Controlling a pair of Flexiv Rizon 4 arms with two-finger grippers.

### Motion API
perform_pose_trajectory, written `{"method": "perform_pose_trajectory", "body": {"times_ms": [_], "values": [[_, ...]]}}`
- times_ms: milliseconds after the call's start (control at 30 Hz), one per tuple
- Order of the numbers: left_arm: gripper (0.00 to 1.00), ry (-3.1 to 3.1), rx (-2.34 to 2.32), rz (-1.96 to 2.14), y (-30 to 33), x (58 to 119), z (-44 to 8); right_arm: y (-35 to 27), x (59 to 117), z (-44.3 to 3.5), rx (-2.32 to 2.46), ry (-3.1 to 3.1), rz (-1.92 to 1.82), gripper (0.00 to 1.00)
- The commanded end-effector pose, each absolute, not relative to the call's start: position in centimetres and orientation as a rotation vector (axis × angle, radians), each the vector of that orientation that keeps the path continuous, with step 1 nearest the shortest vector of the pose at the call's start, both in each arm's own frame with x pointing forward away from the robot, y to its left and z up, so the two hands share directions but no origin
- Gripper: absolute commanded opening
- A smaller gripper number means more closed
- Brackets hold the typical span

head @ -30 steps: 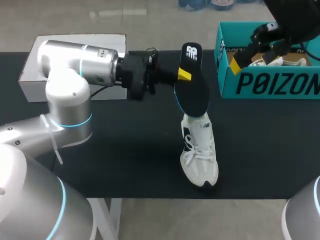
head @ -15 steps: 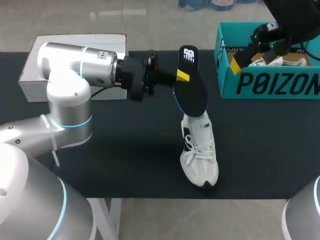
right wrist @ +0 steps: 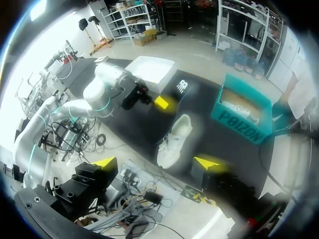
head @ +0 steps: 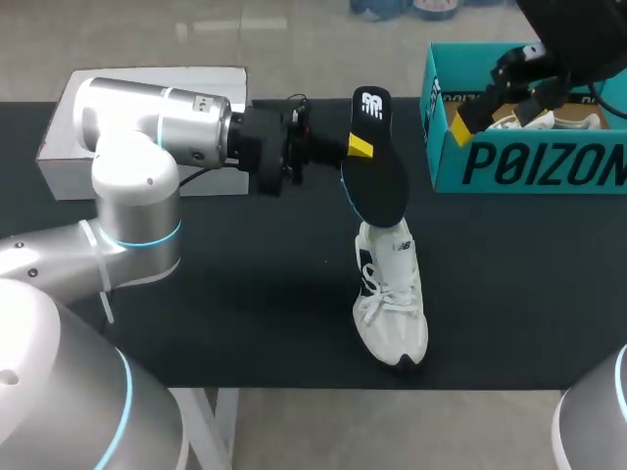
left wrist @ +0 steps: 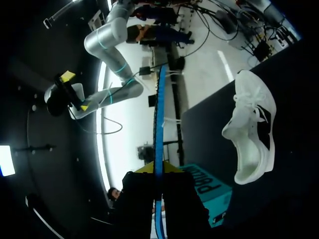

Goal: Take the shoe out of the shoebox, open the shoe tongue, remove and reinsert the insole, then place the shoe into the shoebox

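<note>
Head view, working out from my side of the table point(head: 245, 294): a white shoe point(head: 390, 294) lies on the dark top near the front edge, out of its box, toe pointing toward me and laces up. Just behind its heel hangs the black insole point(head: 377, 166), held up in the air and tilted, its lower end over the shoe's opening; I cannot tell whether the two touch. My left gripper point(head: 361, 147) comes in from the left and is clamped on the insole's edge. From the left wrist camera, the insole point(left wrist: 158, 114) runs edge-on straight out between the fingers of that gripper point(left wrist: 158, 169), both pressing it, with the shoe point(left wrist: 251, 134) off to one side on the table. Further back, a white box point(head: 59, 162) sits behind the left arm, and the teal shoebox point(head: 529, 162) stands open at the far right with something white inside. My right gripper point(head: 470, 117) hangs over the shoebox's near wall. Its own camera shows the right gripper point(right wrist: 157, 164) with fingers spread wide and holding nothing.
</note>
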State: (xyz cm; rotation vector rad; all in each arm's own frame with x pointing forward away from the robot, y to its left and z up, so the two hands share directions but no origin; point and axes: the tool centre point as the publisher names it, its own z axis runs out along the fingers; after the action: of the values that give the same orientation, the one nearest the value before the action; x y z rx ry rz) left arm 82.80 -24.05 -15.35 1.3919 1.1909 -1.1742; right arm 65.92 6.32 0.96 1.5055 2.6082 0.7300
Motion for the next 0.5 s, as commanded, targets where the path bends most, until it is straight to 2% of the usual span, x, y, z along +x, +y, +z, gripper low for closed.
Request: {"method": "perform_pose_trajectory", "body": {"times_ms": [33, 500], "values": [[0.00, 1.190, 1.392, -1.173, -24.2, 82.9, -15.4, 6.5, 66.1, 1.1, 1.508, 2.611, 0.723, 1.00], [0.00, 1.190, 1.392, -1.173, -24.2, 82.9, -15.4, 4.7, 69.1, -3.0, 1.825, 2.857, 1.306, 1.00]]}}
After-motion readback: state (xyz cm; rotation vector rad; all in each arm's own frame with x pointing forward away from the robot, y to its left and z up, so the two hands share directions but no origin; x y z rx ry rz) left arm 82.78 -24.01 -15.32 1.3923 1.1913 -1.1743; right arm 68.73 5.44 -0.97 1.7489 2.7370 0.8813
